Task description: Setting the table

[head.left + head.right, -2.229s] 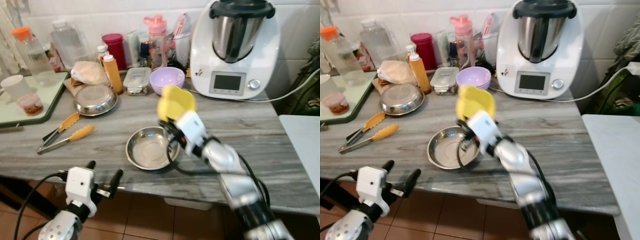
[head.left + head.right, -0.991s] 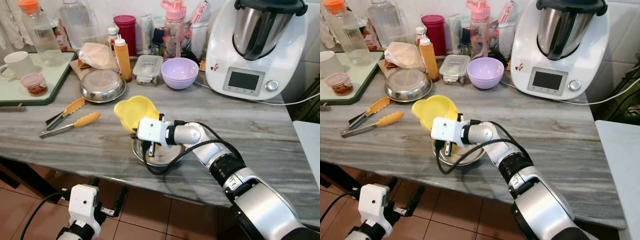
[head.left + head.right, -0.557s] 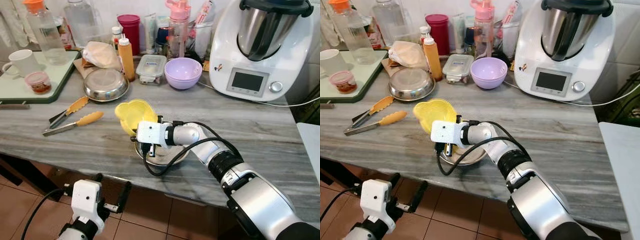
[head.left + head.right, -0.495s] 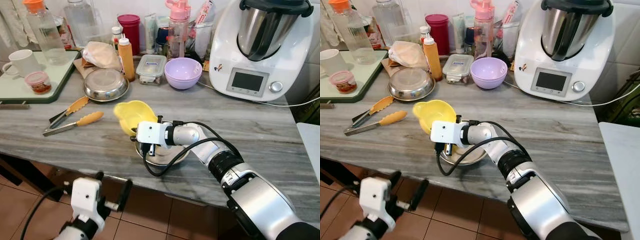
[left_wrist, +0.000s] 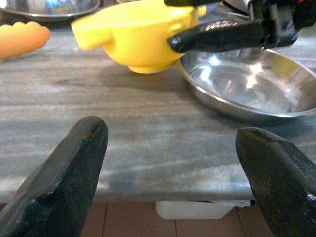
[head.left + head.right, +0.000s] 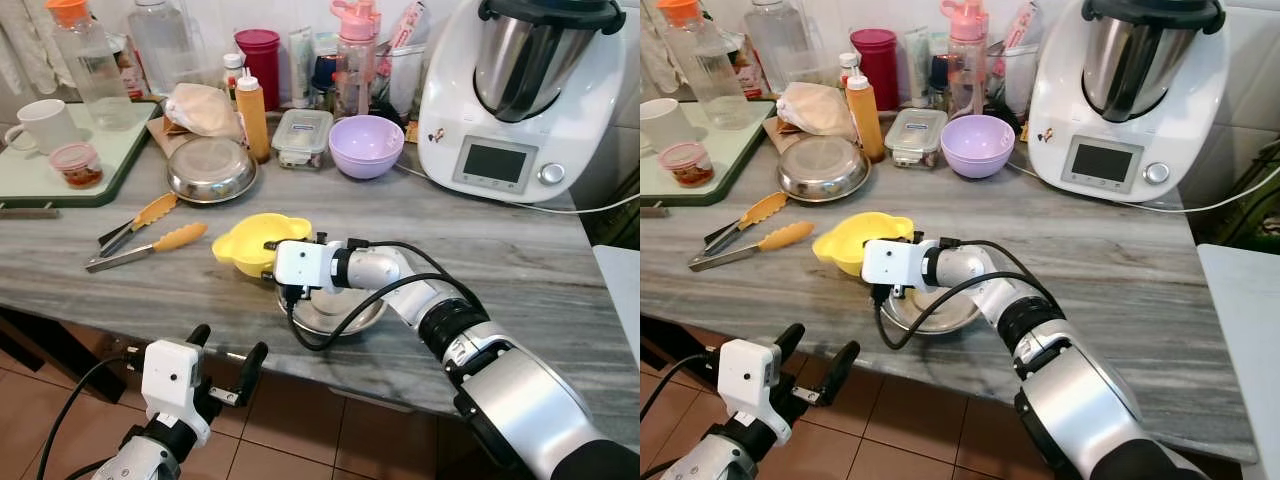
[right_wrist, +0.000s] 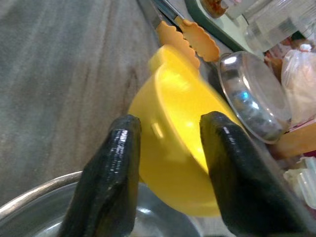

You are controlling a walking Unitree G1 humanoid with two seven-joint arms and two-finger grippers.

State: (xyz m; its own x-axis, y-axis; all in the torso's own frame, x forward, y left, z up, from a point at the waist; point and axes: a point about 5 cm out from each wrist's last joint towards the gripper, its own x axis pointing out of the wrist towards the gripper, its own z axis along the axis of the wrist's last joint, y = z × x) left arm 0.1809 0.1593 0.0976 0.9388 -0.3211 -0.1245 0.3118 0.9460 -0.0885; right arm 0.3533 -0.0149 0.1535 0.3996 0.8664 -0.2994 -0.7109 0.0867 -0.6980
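The right end effector (image 6: 272, 250) pinched the yellow bowl (image 6: 248, 243), now down on the worktop (image 6: 560, 290) left of the steel dish (image 6: 335, 312), unreleased.

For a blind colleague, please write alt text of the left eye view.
The right gripper holds a yellow bowl by its rim, low on the grey marble counter beside a steel bowl. Orange tongs lie to the left; the left gripper is open at the counter's front edge.

We see a home kitchen: a grey marble-look counter (image 6: 560, 270) crowded with a white cooking machine (image 6: 520, 95), bottles (image 6: 252, 118), steel bowls (image 6: 211, 170), tongs (image 6: 145, 250), tiled wall behind.
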